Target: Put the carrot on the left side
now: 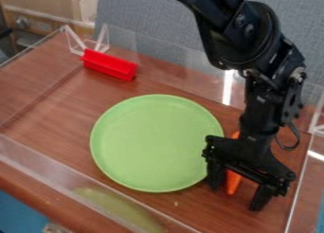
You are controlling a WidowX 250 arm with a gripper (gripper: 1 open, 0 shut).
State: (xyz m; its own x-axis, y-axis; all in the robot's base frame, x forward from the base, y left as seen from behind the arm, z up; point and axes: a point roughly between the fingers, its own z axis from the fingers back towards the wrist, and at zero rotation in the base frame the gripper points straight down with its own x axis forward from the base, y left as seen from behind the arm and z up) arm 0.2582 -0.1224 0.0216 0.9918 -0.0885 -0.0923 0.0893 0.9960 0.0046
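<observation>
While the red block [109, 64] sits far off at ten o'clock and the green plate [146, 142] fills the middle of the desk [51, 95], the carrot [234, 182] lies at four o'clock, long axis roughly upright in view, between the spread fingers of the tool [249, 186]. Open room lies leftward, past the plate.

A single fixed camera looks down at an angle from above the near left corner of the wooden table [51, 95], facing toward the far right. It sits fairly close, so the tabletop fills most of the frame and its clear side walls run diagonally. The green plate [146, 147] lies near the centre, the red block [109, 65] toward the far left, and the black arm [247, 47] enters from the upper right. No second view overlaps it.
</observation>
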